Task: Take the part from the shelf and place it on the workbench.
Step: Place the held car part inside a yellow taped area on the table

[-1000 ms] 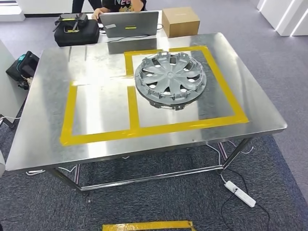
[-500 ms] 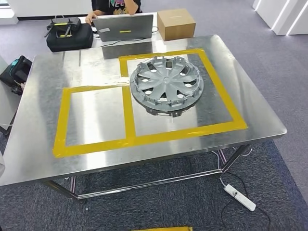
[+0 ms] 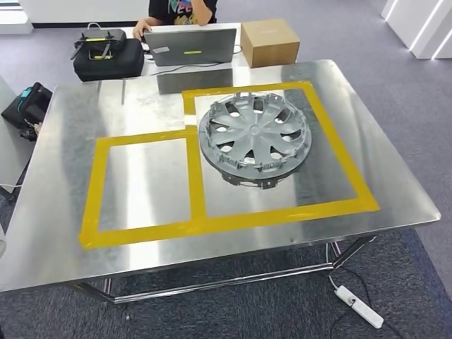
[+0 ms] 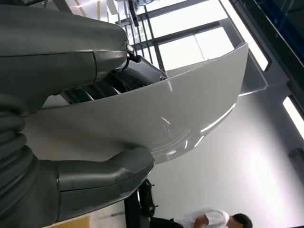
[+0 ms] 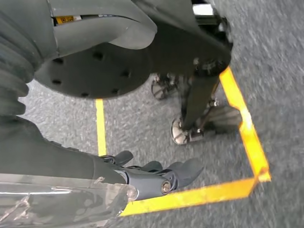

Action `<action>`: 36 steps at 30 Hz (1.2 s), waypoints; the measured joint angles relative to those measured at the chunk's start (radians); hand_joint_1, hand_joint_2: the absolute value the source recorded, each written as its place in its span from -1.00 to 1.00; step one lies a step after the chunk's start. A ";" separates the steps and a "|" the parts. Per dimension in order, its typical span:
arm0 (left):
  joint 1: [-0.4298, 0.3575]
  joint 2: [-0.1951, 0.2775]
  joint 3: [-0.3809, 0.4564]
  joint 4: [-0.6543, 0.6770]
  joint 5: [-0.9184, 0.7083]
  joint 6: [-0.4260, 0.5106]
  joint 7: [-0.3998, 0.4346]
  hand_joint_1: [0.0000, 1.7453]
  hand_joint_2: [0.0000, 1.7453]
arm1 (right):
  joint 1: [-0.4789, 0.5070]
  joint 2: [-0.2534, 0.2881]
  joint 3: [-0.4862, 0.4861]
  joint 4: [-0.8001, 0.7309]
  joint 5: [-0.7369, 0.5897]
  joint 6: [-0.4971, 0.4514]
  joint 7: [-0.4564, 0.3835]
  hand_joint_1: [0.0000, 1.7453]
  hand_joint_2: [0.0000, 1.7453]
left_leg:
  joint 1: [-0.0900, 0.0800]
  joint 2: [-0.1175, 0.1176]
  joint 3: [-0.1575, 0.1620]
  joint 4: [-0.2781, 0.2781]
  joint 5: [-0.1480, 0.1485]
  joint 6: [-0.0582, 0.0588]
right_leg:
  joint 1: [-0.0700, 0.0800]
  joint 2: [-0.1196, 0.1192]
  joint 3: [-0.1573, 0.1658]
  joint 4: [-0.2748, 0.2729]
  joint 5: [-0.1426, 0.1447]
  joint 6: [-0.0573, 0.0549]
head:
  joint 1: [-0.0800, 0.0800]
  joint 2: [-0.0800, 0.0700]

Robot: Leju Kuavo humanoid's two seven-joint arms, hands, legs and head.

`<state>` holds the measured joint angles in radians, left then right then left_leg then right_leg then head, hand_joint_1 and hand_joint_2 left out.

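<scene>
My left hand [image 4: 53, 66] grips a smooth light-grey curved panel part [image 4: 161, 118], its thick thumb [image 4: 107, 175] on one face and the darker fingers [image 4: 118, 80] on the other. The steel workbench [image 3: 48, 212] stands in front of me, marked with two yellow tape rectangles. A grey hubcap [image 3: 254, 138] lies inside the right rectangle, and the left rectangle [image 3: 143, 180] holds nothing. My right hand [image 5: 150, 175] hangs over the grey carpet with its fingers stretched out and nothing in them.
At the workbench's far edge stand a laptop [image 3: 190, 46], a cardboard box [image 3: 269, 41] and a black case [image 3: 108, 58], with a person [image 3: 181, 8] behind them. A black bag [image 3: 29, 102] sits off the left side. A power strip [image 3: 358, 306] lies on the floor.
The whole head view has shifted, so the camera has moved: the workbench now sits a little lower and further right. The hubcap has kept its place on the table.
</scene>
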<state>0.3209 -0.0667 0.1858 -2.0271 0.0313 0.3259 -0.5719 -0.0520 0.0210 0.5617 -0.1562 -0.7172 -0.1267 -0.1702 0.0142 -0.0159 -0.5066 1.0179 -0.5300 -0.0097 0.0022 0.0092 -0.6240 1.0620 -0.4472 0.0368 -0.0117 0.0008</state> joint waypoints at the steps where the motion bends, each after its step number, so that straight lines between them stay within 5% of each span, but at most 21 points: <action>1: 0.000 0.000 0.000 0.000 -0.002 -0.001 0.000 1.00 1.00 | -0.001 0.000 0.001 0.000 0.000 0.001 0.000 -1.00 1.00 | 0.000 0.000 0.002 -0.004 -0.002 -0.006 | 0.002 0.000 0.002 -0.004 -0.003 -0.004 | -0.001 0.000; 3: 0.000 0.000 -0.002 -0.001 -0.006 -0.002 0.000 1.00 1.00 | -0.001 0.001 0.001 0.000 0.001 0.003 0.000 -1.00 1.00 | 0.003 0.001 0.010 -0.008 -0.010 -0.018 | -0.001 0.000 0.012 -0.015 -0.006 -0.014 | -0.004 0.000; 5: -0.001 0.000 -0.004 -0.001 -0.009 -0.003 0.000 1.00 1.00 | -0.001 0.002 0.002 -0.001 0.002 0.004 0.000 -1.00 1.00 | 0.003 0.003 -0.013 0.051 -0.041 -0.027 | -0.007 0.000 0.030 -0.029 -0.011 -0.025 | -0.008 0.000; 7: -0.001 0.000 -0.005 -0.001 -0.010 -0.002 0.000 1.00 1.00 | -0.002 0.002 0.002 -0.001 0.003 0.004 0.000 -1.00 1.00 | 0.003 0.004 -0.090 0.181 -0.089 -0.033 | -0.006 -0.001 0.042 -0.033 -0.020 -0.032 | -0.011 0.000; 9: 0.001 0.000 -0.006 -0.001 -0.010 -0.002 0.000 1.00 1.00 | -0.001 0.002 0.002 0.000 0.003 0.004 0.000 -1.00 1.00 | 0.003 0.004 -0.159 0.264 -0.090 -0.036 | -0.006 0.000 0.056 -0.033 -0.034 -0.034 | -0.011 0.000; 10: 0.001 0.000 -0.006 0.000 -0.010 -0.002 0.000 1.00 1.00 | 0.000 0.002 0.002 0.000 0.003 0.004 0.000 -1.00 1.00 | 0.003 0.004 -0.170 0.255 -0.057 -0.035 | -0.006 0.001 0.067 -0.033 -0.042 -0.033 | -0.011 0.000; 12: 0.001 0.000 -0.007 0.000 -0.010 -0.002 0.000 1.00 1.00 | 0.001 0.003 0.002 -0.001 0.003 0.005 0.000 -1.00 1.00 | 0.003 0.005 -0.145 0.145 0.046 -0.033 | -0.007 0.003 0.090 -0.034 -0.060 -0.027 | -0.012 0.000; 14: 0.000 0.000 -0.009 0.000 -0.010 -0.002 0.000 1.00 1.00 | -0.001 0.002 0.002 0.000 0.002 0.005 0.000 -1.00 1.00 | 0.001 0.006 -0.108 0.041 0.097 -0.028 | -0.004 0.005 0.101 -0.032 -0.078 -0.016 | -0.012 0.000; 19: -0.004 0.000 -0.014 0.000 -0.012 -0.001 0.001 1.00 1.00 | -0.004 0.002 0.003 0.000 0.004 0.005 0.000 -1.00 1.00 | 0.002 0.005 -0.080 0.002 0.079 0.001 | -0.002 0.003 0.108 -0.023 -0.106 0.010 | -0.002 0.000; 21: -0.011 0.000 -0.018 0.000 -0.012 0.000 0.001 1.00 1.00 | -0.005 0.002 0.005 0.000 0.008 0.005 0.001 -1.00 1.00 | 0.005 0.006 -0.067 -0.001 0.072 0.011 | -0.004 0.000 0.060 0.077 -0.151 0.019 | 0.004 0.000; 23: -0.019 0.001 -0.023 0.001 -0.013 0.002 0.000 1.00 1.00 | -0.006 0.002 0.009 0.000 0.012 0.006 0.002 -1.00 1.00 | 0.004 0.007 -0.059 -0.001 0.062 0.016 | -0.006 -0.001 -0.026 0.212 -0.195 0.025 | 0.006 0.000; 25: -0.031 0.003 -0.030 0.002 -0.017 0.007 -0.002 1.00 1.00 | -0.005 0.002 0.013 0.000 0.019 0.007 0.004 -1.00 1.00 | 0.004 0.005 -0.045 -0.001 0.050 0.016 | -0.006 -0.001 -0.070 0.245 -0.166 0.025 | 0.006 0.000; 27: -0.053 0.011 -0.043 0.007 -0.024 0.013 -0.006 1.00 1.00 | -0.005 0.002 0.021 0.000 0.028 0.008 0.006 -1.00 1.00 | 0.006 0.002 -0.024 -0.001 0.034 0.012 | -0.006 -0.002 -0.045 0.133 -0.069 0.023 | 0.006 0.000; 29: -0.088 0.022 -0.060 0.016 -0.033 0.017 -0.007 1.00 1.00 | -0.008 0.002 0.029 0.000 0.036 0.011 0.006 -1.00 1.00 | 0.004 -0.001 -0.011 0.000 0.021 0.002 | -0.003 -0.002 -0.004 0.025 -0.009 0.018 | 0.007 0.000; 36: -0.203 0.069 -0.120 0.074 -0.097 0.019 0.008 1.00 1.00 | -0.023 0.004 0.055 -0.001 0.057 0.021 0.014 -1.00 1.00 | -0.001 -0.002 -0.003 -0.018 0.025 0.006 | -0.004 0.008 0.010 -0.013 -0.005 0.006 | 0.000 0.000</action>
<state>0.1181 0.0024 0.0657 -1.9531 -0.0655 0.3448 -0.5638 -0.0749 0.0249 0.6169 -0.1568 -0.6597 -0.1053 -0.1558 0.0130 -0.0178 -0.5098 0.9994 -0.5052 -0.0039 -0.0014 0.0172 -0.6136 1.0494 -0.4521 0.0425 -0.0119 0.0008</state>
